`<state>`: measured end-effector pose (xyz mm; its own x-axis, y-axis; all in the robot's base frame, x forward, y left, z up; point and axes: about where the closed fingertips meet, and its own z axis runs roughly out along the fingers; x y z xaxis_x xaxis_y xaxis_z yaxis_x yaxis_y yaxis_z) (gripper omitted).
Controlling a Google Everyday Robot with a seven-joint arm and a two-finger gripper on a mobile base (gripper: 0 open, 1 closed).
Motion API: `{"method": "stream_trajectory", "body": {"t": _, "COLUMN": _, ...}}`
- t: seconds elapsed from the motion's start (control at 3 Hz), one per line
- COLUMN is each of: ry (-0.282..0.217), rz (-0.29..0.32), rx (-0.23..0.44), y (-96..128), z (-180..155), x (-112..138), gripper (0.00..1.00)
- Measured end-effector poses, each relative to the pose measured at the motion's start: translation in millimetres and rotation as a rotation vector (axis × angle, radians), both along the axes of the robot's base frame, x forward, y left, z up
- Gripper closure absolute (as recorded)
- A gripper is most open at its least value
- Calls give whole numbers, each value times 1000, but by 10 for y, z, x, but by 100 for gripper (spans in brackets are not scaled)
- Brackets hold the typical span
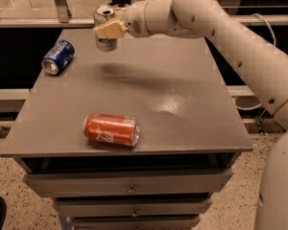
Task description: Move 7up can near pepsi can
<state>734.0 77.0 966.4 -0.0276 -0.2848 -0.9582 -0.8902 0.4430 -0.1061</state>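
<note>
"7up can (106,43): where is it?"
"Upright, in the air above the far part of the bench (182,104), left of centre. The pincer (108,30) pinches it round the middle, on an arm (221,28) reaching in from the right."
"And the pepsi can (57,57)?"
"On its side at the far left edge, left of the held can and apart from it. An orange-red can (111,130) lies on its side near the front edge."
</note>
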Motion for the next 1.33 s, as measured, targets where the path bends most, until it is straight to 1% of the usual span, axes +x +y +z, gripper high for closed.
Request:
{"method": "stream_trajectory", "body": {"t": 0.33, "ry": 1, "rz": 29, "rx": 7, "y": 290, "z": -23, "x": 116, "gripper": 100}}
{"method": "stream_trajectory", "body": {"t": 0.67, "ry": 16, "rz": 53, "rx": 1, "y": 548, "z": -147, "x": 182, "gripper": 100}}
{"method": "stream_trajectory", "body": {"t": 1.33, "ry": 68, "rz": 93, "rx": 3, "y": 927, "z": -457, "x": 237, "gripper": 100}}
